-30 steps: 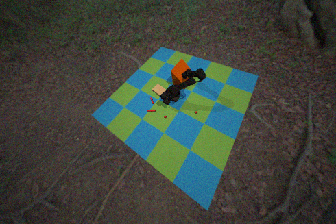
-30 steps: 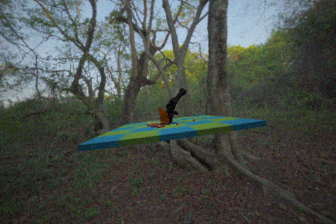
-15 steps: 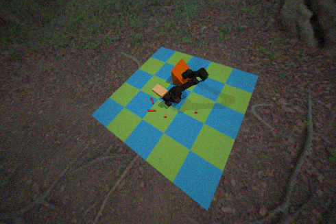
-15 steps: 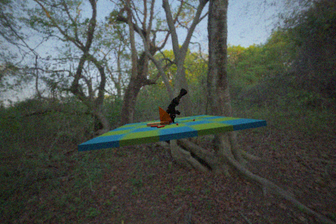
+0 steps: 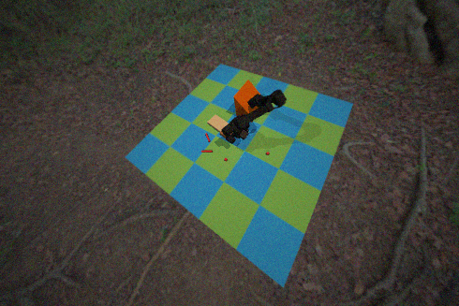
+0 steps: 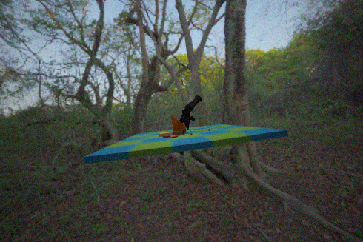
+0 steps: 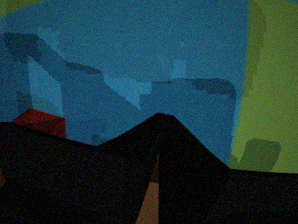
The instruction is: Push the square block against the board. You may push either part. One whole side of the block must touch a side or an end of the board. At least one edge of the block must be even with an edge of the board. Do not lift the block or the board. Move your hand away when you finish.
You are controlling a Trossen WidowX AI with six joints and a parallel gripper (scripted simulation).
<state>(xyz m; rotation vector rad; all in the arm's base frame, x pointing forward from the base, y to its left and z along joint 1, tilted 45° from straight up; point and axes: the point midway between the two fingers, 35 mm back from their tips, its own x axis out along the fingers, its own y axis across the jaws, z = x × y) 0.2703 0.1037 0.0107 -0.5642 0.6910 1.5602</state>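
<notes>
A flat tan wooden shape [image 5: 216, 123] lies on the checkered mat [image 5: 262, 238] [image 6: 148, 149]. It is small, and I cannot tell the block from the board within it. Its right end is hidden by my gripper [image 5: 230, 137] [image 7: 159, 119]. The gripper is shut, low over a blue square, right at that end. In the wrist view the shut black fingers fill the bottom of the frame, with a thin tan strip [image 7: 149, 202] showing between them. In the exterior view the arm [image 6: 189, 112] leans down to the mat, with a tan sliver [image 6: 166, 134] at its foot.
A tall orange block [image 5: 245, 96] [image 6: 178, 125] stands just behind the arm. Small red pieces [image 5: 206, 151] [image 5: 267, 153] lie scattered on the mat in front of the gripper; one red piece [image 7: 40, 123] shows at the left in the wrist view. Bare ground and roots surround the mat.
</notes>
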